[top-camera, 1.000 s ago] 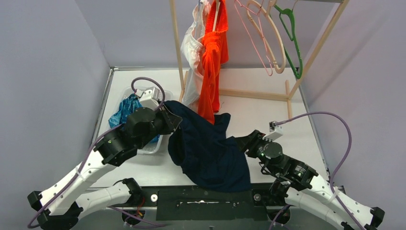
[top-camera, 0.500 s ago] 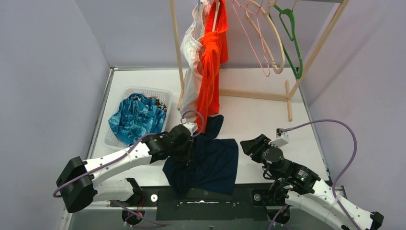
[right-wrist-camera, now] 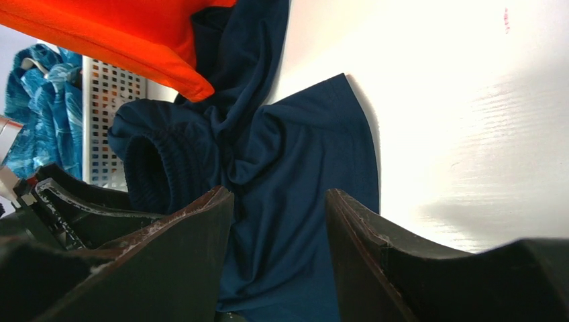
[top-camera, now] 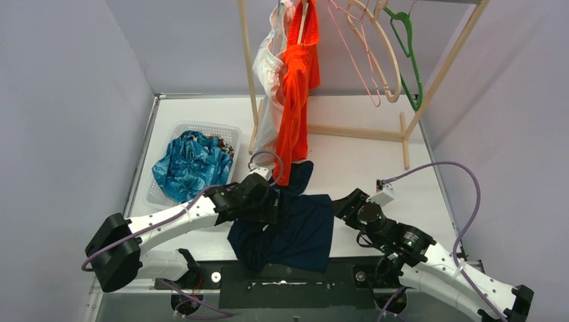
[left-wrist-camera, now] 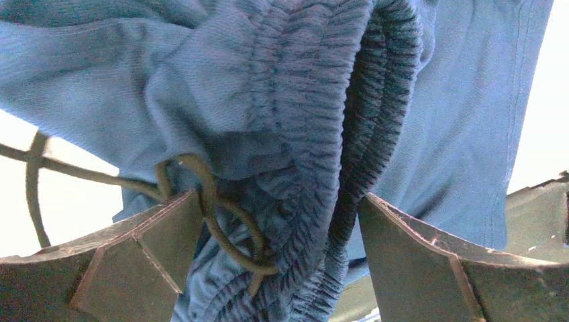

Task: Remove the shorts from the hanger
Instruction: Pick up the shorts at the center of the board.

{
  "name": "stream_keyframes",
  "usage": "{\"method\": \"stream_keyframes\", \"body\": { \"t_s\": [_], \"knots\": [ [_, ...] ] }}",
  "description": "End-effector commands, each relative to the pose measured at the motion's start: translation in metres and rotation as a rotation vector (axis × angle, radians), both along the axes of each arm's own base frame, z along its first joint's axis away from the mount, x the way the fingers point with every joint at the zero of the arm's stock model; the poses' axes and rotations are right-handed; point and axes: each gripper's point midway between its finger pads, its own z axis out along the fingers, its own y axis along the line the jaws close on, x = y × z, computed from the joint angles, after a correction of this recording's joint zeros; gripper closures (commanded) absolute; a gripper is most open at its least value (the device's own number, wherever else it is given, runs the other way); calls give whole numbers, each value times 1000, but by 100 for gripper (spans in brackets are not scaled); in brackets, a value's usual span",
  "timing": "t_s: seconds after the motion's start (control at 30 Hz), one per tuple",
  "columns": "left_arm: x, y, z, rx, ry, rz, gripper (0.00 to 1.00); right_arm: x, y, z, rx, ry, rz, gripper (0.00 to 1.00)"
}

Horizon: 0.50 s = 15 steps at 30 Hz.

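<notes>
Navy shorts [top-camera: 302, 231], one pair, lie crumpled; left claw [left-wrist-camera: 280, 201] and right claw [right-wrist-camera: 278, 194] gape.

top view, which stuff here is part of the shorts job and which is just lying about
Job: orange shorts, white shorts, both on hangers; navy shorts on table.
Lying about: empty green hanger, basket of teal shorts.

Shorts [left-wrist-camera: 282, 87]: blue fabric, crumpled, filling most of the view.
Waistband [left-wrist-camera: 315, 141]: ribbed, bunched in folds, running down the middle.
Drawstring [left-wrist-camera: 225, 231]: looped cord below the waistband, trailing off to the left edge.
Left gripper [left-wrist-camera: 280, 221]: fingers [left-wrist-camera: 127, 261] wide apart at the bottom corners, waistband between them.
Table [left-wrist-camera: 545, 121]: bright white, showing beside the fabric on both sides.
</notes>
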Motion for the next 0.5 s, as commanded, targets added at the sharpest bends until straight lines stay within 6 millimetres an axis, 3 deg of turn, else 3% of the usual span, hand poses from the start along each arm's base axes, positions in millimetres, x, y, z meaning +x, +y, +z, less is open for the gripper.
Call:
{"method": "stream_keyframes", "body": {
  "t_s": [0.0, 0.17, 0.33, 0.47],
  "knots": [
    [-5, -31, -12, -90, 41, -51, 14, 9, 13, 13, 24, -30, 9, 47],
    [-20, -37, -49, -22, 121, -98, 14, 8, 17, 4, 9, -3, 22, 46],
    [-36, -13, -92, 194, 167, -76, 14, 8, 17, 0, 15, 2, 17, 46],
    [-47, 6, -117, 368, 148, -32, 30, 9, 14, -2, 9, 2, 1, 46]
  ]
}}
